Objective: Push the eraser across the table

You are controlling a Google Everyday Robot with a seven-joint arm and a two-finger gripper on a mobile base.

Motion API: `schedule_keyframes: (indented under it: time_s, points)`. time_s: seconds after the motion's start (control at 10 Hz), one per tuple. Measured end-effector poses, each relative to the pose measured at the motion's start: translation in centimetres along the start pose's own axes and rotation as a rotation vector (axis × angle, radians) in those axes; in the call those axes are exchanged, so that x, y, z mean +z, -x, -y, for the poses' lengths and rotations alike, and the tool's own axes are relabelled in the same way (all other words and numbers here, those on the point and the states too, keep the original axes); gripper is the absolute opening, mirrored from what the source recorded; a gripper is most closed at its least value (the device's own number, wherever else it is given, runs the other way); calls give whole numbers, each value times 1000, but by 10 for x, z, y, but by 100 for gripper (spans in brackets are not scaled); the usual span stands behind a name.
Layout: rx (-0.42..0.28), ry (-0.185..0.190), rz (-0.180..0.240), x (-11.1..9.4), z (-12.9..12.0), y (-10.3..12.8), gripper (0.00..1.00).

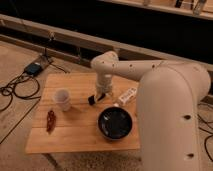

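The gripper (102, 94) hangs low over the table (75, 136), the eraser (92, 100) just beside it at eight o'clock; the gripper is partly open.

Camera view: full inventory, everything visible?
Light wooden rectangular table: 1, pale wood, centre.
Small flat black eraser: 1, black, table middle.
White cup: 1, white, table left.
Dark red chili-shaped thing: 1, dark red, front-left.
Black round bowl: 1, black, front-right.
White bottle: 1, white, right of gripper.
Cables: several, black, floor left.
Robot arm: 1, white, reaching in from right.
Gripper: 1, colour unclear, over table middle, beside the eraser.
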Motion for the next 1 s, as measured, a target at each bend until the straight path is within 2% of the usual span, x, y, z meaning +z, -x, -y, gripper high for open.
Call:
schedule_keyframes:
  time_s: [0.4,1.0]
  points:
    - [-25,-19,-20,27,9,36,65]
    - [-20,-16,-45,52,10,54,65]
